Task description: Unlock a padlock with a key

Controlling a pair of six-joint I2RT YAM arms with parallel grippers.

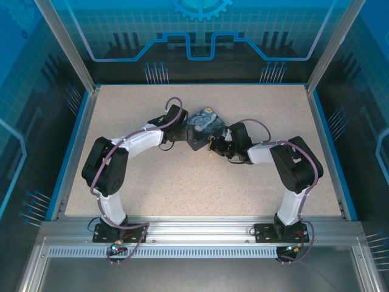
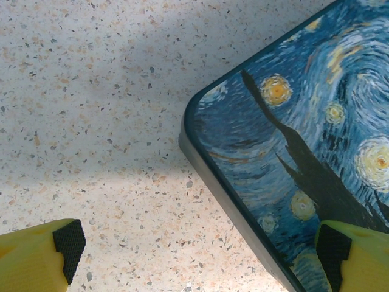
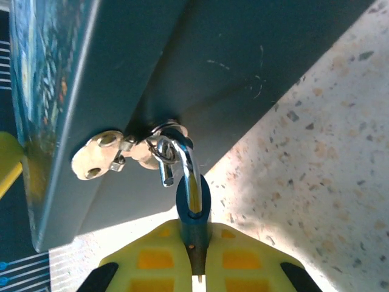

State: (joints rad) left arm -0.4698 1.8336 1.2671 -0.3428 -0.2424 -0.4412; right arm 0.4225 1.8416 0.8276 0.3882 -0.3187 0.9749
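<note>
Box, from above: the swirl-painted blue box (image 1: 202, 121) lies mid-table (image 1: 182, 182), turned corner-on to the arms.
Left gripper, from above: the left gripper (image 1: 182, 132) sits at the box's left corner.
Right gripper, from above: the right gripper (image 1: 214, 145) sits at the box's near right side. The padlock is too small to make out from here.
Left gripper, left wrist view: the left gripper (image 2: 200, 252) is spread wide and holds nothing.
Left fingers: one black pad (image 2: 68, 246) hangs over the speckled table (image 2: 91, 91), the other over the painted lid.
Box corner: a rounded corner of the box (image 2: 304, 140) lies between the two fingers.
Right gripper, right wrist view: the right gripper (image 3: 194, 234) has its yellow fingers closed on the padlock.
Padlock: the blue padlock (image 3: 193, 204) is pinched by its body at the fingertips and stands just off the box's dark side wall (image 3: 182, 61).
Shackle: the silver shackle (image 3: 189, 170) arches from the body up to a small ring (image 3: 159, 131) on the wall. Its short leg ends outside the body.
Metal piece: a flat metal piece (image 3: 94, 157) hangs beside the ring, against the wall. I cannot tell whether it is the key.
</note>
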